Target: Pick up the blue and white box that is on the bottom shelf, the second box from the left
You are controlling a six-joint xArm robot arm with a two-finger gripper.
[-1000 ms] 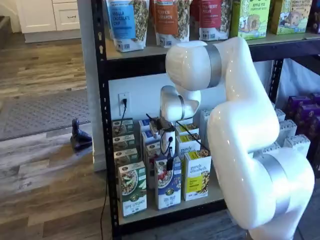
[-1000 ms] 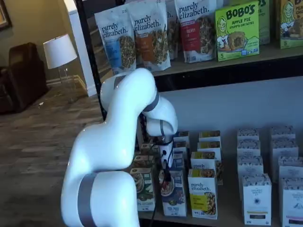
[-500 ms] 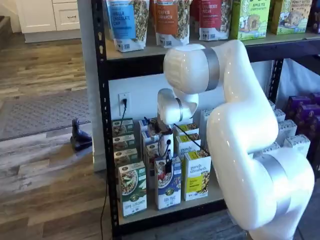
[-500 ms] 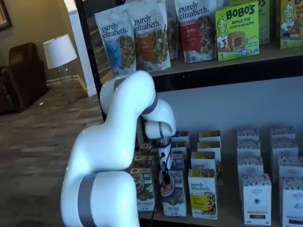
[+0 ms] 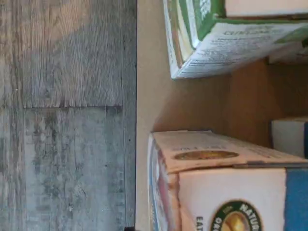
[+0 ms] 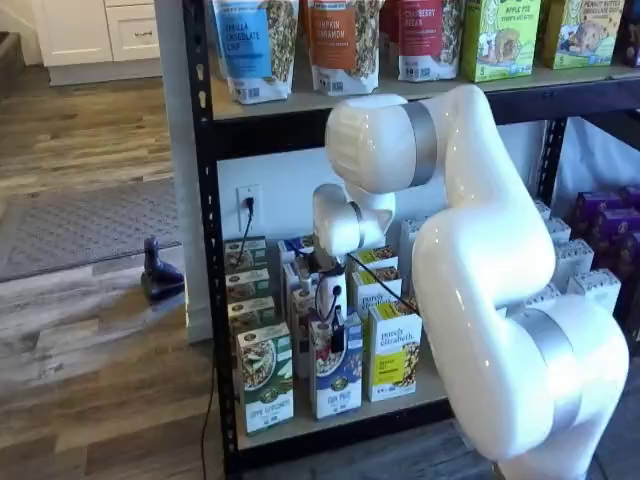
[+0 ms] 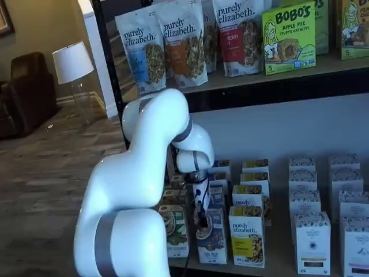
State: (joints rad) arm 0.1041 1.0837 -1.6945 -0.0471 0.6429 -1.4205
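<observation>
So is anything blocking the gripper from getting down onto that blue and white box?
Nothing visible. The gripper hangs right at the top of the blue and white box, front of its row, with neighbouring cartons only beside it.

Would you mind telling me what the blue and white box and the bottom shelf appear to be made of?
The blue and white box looks like thin printed cardboard with a slightly glossy finish: flat panels, crisp folded edges, and a visible flap seam in the wrist view. The bottom shelf seems to be a pale matte board, perhaps particleboard or wood, in a black, probably painted steel, frame.
</observation>
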